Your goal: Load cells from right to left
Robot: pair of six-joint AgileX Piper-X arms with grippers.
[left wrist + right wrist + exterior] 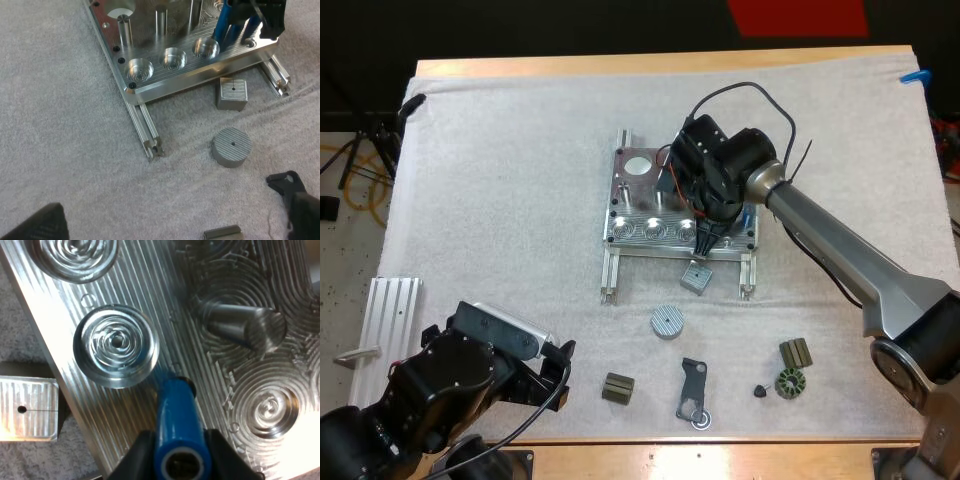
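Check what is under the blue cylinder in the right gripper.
The metal fixture: the blue cylinder, clamped by the right gripper, meets a dark hole beside an empty round pocket. The cylinder covers the hole's inside.

**partsguy:** quick count around the fixture?

**benchrat:** in front of it: one square metal block, one round disc, two olive blocks, one black bracket, one toothed ring. Over it, one blue cylinder for sure.
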